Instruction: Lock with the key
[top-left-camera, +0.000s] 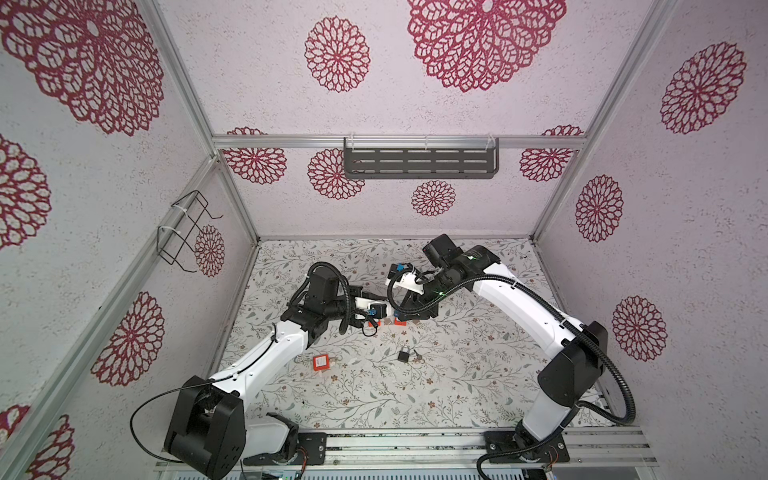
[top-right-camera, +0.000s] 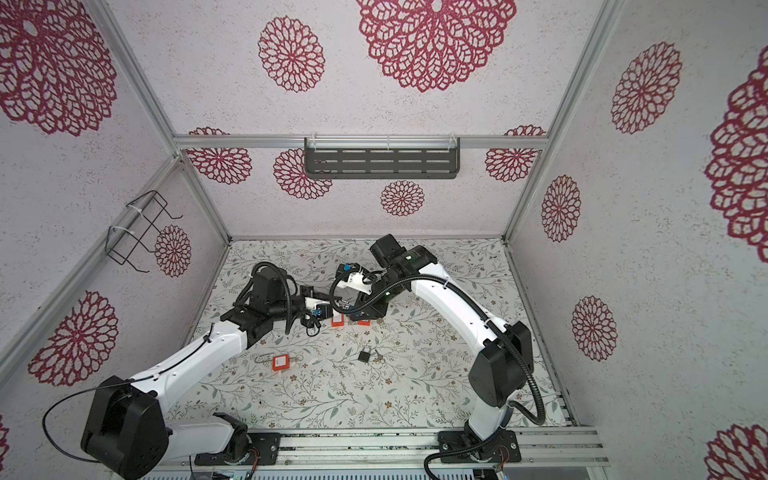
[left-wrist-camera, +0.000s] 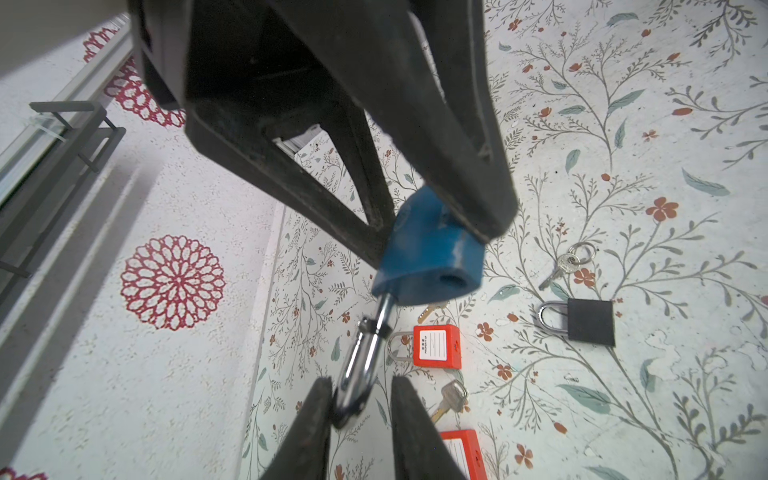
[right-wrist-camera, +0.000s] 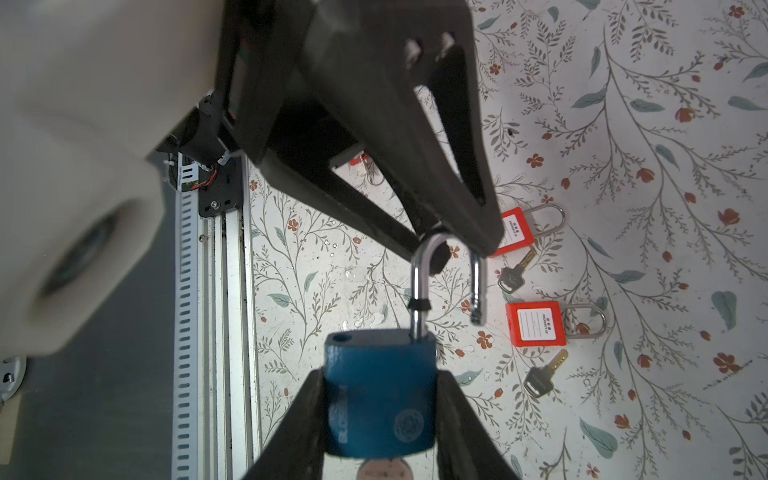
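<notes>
Holding the blue padlock (right-wrist-camera: 380, 411) by its body above the counter (right-wrist-camera: 623, 124), the right hand (right-wrist-camera: 381, 376) offers the open shackle (right-wrist-camera: 416, 282) to the left hand (left-wrist-camera: 360, 384), narrow around its bend, grip uncertain; next it probably needs the free end swung over its hole and pressed home.

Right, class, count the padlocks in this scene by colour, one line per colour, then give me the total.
blue padlock: 1
orange padlocks: 3
black padlock: 1
Total: 5
</notes>
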